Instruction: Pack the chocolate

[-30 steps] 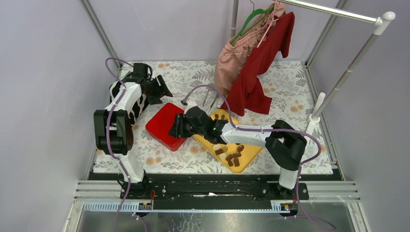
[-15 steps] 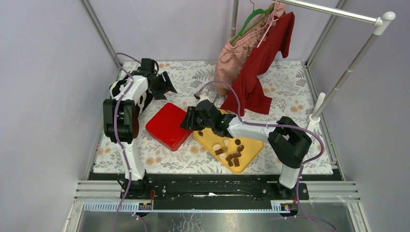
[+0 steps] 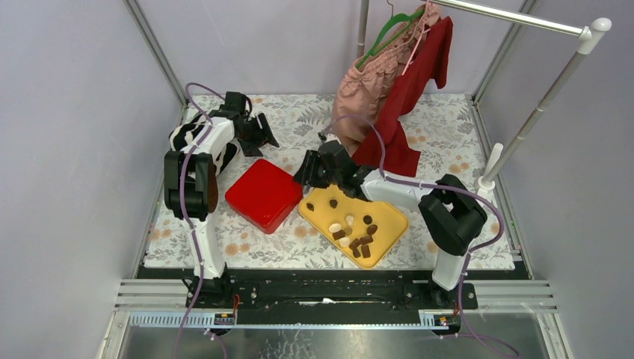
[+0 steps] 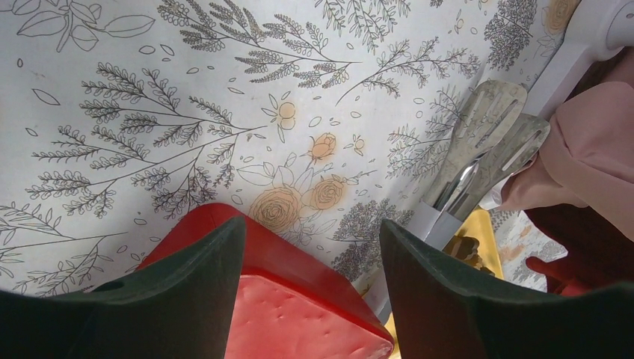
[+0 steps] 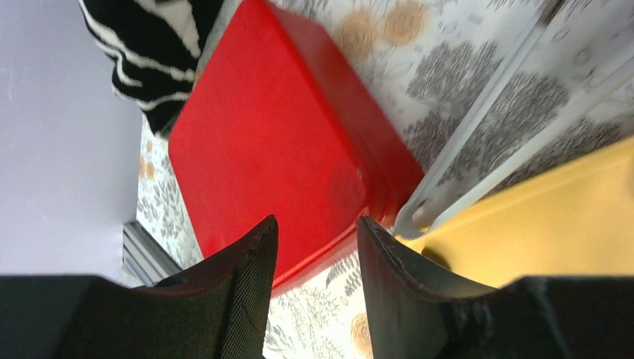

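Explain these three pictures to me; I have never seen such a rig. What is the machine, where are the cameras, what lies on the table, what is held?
The machine is two robot arms bolted at the table's near edge, each ending in a two-finger gripper. The wide picture looks down from above and behind them; the other two come from cameras on the wrists. On the flowered tablecloth lie a red square box, a yellow tray with small brown and cream chocolate pieces, metal tongs and a black-and-white cloth. Clothes hang at the back. The left gripper and the right gripper are both open and hold nothing.
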Robot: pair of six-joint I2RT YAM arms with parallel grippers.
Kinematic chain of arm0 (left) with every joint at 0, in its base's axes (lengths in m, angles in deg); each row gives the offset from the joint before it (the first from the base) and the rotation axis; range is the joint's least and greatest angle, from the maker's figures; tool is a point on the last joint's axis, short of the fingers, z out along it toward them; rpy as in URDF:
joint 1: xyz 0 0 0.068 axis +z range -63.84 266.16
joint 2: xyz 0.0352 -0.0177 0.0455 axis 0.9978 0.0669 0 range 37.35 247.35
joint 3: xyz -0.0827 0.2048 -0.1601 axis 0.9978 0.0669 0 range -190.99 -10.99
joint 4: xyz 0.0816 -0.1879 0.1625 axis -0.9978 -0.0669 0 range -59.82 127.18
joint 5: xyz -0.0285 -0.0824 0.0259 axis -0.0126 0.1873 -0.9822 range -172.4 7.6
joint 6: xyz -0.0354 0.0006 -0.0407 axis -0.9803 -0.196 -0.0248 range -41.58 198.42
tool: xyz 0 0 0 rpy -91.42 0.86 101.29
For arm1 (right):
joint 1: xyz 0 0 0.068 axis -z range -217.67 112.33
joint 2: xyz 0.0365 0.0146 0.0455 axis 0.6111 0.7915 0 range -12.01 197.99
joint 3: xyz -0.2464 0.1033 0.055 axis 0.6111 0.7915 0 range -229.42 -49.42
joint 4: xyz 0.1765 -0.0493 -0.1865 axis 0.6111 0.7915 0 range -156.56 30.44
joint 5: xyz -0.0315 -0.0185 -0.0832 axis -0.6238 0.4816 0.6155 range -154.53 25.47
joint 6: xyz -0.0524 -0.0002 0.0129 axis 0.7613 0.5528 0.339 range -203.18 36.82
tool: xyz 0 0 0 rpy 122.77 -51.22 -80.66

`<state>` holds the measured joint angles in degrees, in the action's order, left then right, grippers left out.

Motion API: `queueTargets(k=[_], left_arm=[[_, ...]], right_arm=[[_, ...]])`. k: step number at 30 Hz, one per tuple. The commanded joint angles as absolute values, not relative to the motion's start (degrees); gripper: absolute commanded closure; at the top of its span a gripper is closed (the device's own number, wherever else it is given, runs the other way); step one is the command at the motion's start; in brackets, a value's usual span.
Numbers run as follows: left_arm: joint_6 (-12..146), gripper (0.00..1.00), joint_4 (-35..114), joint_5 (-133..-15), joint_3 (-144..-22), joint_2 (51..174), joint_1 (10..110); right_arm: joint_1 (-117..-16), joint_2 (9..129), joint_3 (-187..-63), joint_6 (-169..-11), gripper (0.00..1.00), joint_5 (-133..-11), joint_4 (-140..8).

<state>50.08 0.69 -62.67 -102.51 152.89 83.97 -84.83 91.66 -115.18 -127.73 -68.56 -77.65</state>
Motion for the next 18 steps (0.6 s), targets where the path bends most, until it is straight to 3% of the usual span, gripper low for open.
queueTargets(k=[1, 18], left_arm=[[50.8, 0.27, 0.9, -61.2, -102.7, 151.5, 84.0], [51.0, 0.28, 2.2, -61.0, -99.8, 150.3, 84.0]], right_arm=[[-82.2, 94.2, -123.0, -125.6, 0.49, -70.1, -75.3], [-82.1, 101.6, -129.1, -123.8, 0.46, -75.8, -74.5]])
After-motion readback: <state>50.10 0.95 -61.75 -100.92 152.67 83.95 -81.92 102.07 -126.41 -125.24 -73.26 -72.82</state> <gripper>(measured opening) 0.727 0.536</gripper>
